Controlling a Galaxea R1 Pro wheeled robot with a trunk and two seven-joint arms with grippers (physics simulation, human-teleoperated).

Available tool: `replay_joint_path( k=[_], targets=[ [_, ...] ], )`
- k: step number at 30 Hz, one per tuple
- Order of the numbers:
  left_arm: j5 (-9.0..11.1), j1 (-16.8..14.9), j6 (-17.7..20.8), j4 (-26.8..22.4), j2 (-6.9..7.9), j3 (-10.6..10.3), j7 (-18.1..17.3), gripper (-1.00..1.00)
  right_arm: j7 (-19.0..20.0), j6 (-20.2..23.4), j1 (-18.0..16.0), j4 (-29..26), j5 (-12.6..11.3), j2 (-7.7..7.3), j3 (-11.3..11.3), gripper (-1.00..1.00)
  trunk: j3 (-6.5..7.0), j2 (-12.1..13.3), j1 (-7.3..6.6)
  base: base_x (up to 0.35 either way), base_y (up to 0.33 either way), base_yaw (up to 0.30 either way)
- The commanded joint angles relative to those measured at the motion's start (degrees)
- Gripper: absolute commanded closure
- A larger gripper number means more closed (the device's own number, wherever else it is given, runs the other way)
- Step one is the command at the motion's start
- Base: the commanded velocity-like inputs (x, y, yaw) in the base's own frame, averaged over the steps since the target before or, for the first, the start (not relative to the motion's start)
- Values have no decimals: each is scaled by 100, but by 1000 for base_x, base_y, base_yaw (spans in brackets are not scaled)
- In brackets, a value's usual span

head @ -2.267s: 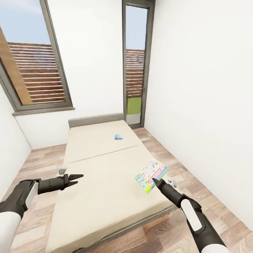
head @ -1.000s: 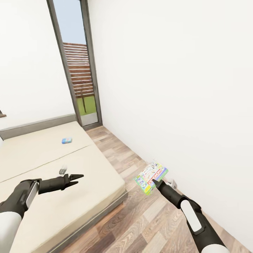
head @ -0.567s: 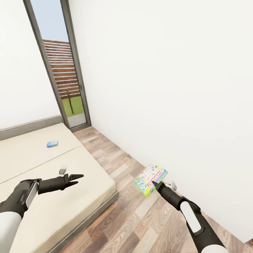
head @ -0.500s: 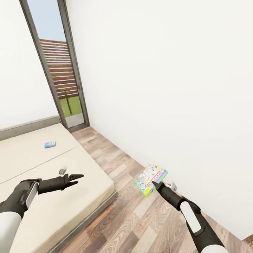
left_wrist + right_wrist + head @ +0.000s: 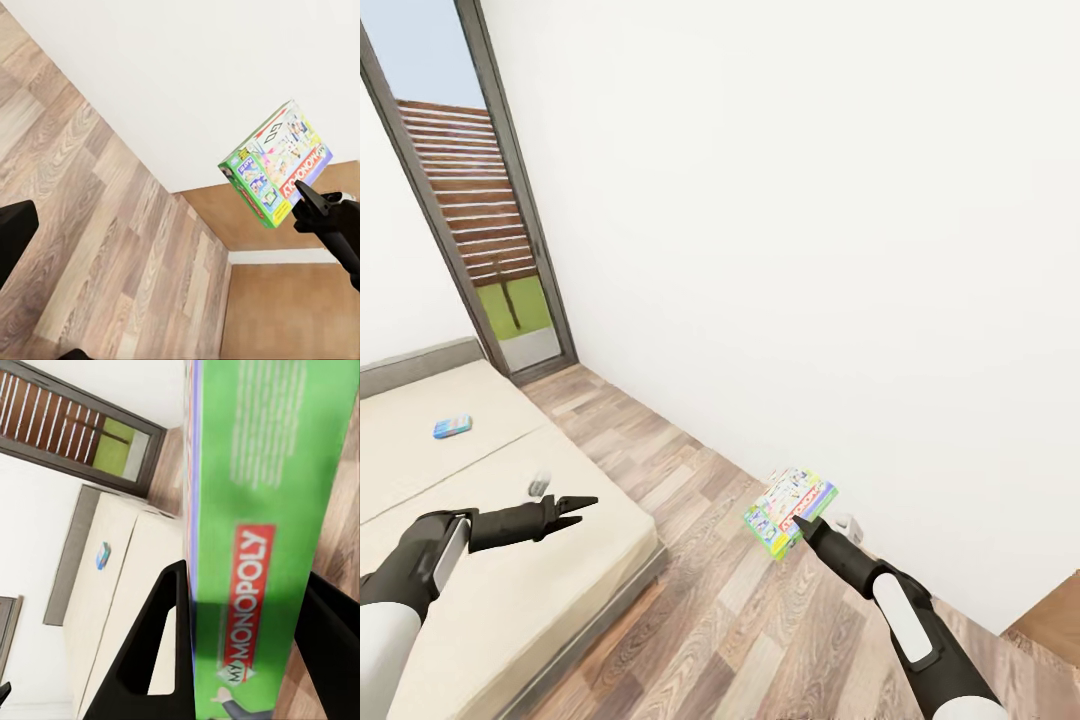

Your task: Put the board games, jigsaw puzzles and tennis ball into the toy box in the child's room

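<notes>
My right gripper (image 5: 800, 522) is shut on the edge of the larger board game (image 5: 790, 498), a flat cartoon-printed box with a green edge, held tilted in the air above the wood floor near the white wall. The left wrist view shows that box (image 5: 277, 169) and the right gripper (image 5: 304, 199) from the side. In the right wrist view its green edge (image 5: 270, 510) sits between the two black fingers (image 5: 161, 645). The small blue board game (image 5: 452, 427) lies on the bed (image 5: 510, 570), far from my left gripper (image 5: 582, 505), which hangs open above the mattress.
A white wall (image 5: 810, 250) runs close along my right. A tall dark-framed glass door (image 5: 490, 250) stands at the far end past the bed's headboard. Wood-plank floor (image 5: 690, 600) lies between bed and wall. A brown patch (image 5: 1055, 610) shows at the wall's near end.
The camera has swung to the right, so the bed, door and small blue game slid left in the picture. Both arms keep their pose, and the right gripper still holds the board game.
</notes>
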Motion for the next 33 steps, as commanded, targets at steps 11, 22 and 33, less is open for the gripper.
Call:
replay_joint_path(
  k=[11,22,33],
  targets=[
    [17,-3,36,-1,1,3,-6,-100,9,52,-7,-1,-55,3,-14,100,-50,-13,3,0,0,-248],
    [17,-3,36,-1,1,3,-5,-100,9,52,-7,-1,-52,3,-16,100,-88,-13,3,0,0,-247],
    [17,-3,36,-1,1,3,-2,-100,7,52,-7,-1,-46,3,-14,100,-126,-13,3,0,0,-244]
  ],
)
